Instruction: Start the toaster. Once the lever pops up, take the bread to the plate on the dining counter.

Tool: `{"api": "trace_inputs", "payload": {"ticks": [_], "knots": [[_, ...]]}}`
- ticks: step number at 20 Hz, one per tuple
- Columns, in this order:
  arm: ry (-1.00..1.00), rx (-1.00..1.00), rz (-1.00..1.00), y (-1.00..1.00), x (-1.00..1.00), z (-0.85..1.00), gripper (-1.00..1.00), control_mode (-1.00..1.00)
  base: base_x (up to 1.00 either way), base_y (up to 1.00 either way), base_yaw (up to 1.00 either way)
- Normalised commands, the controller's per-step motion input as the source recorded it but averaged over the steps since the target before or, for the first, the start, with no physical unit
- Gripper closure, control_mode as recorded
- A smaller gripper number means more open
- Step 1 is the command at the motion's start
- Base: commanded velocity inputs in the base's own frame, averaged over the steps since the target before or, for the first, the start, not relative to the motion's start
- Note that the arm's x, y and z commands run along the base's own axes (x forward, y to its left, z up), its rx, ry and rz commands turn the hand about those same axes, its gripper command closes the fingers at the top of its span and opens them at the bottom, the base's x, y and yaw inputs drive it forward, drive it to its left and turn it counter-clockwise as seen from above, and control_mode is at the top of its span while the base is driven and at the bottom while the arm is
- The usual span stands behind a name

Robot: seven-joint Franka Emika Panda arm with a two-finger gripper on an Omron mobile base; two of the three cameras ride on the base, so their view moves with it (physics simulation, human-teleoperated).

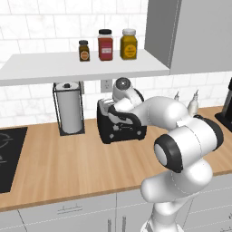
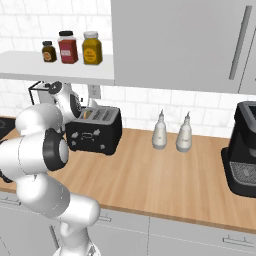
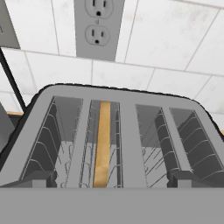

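The toaster (image 1: pixel 121 124) stands toward the back edge of the wood counter (image 1: pixel 68 167), just beside the paper towel holder (image 1: pixel 69 108) and under a wall outlet (image 3: pixel 98 28) in the white tile. Its top has four slots, and the bread (image 3: pixel 103 144) stands on edge down in the second slot from the left as the hand view shows it, its tan rim running front to back between the wire guides. The gripper (image 3: pixel 112 178) hangs directly over the toaster, pointing down into the slots, its two dark fingertips (image 3: pixel 37 178) set wide apart, one at each outer slot, with nothing between them. Whether the tips touch the toaster's top is hard to tell from this angle. In the left base view the arm's wrist covers much of the toaster. Three spice jars (image 2: pixel 70 47) sit on the shelf (image 1: pixel 81 65) above. Farther along the counter stand two white bottles (image 2: pixel 172 132), and a black coffee machine (image 2: pixel 242 150) sits near its right end.
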Motion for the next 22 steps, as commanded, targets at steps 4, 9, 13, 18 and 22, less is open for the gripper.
{"api": "trace_inputs", "payload": {"ticks": [4,9,13,18,22], "knots": [[0.0,0.0,0.0,0.0,0.0,0.0,-1.0,-1.0,0.0,0.0,0.0],[0.0,0.0,0.0,0.0,0.0,0.0,-1.0,-1.0,0.0,0.0,0.0],[0.0,0.0,0.0,0.0,0.0,0.0,-1.0,-1.0,0.0,0.0,0.0],[0.0,0.0,0.0,0.0,0.0,0.0,-1.0,-1.0,0.0,0.0,0.0],[0.0,0.0,0.0,0.0,0.0,0.0,-1.0,-1.0,0.0,0.0,0.0]]}}
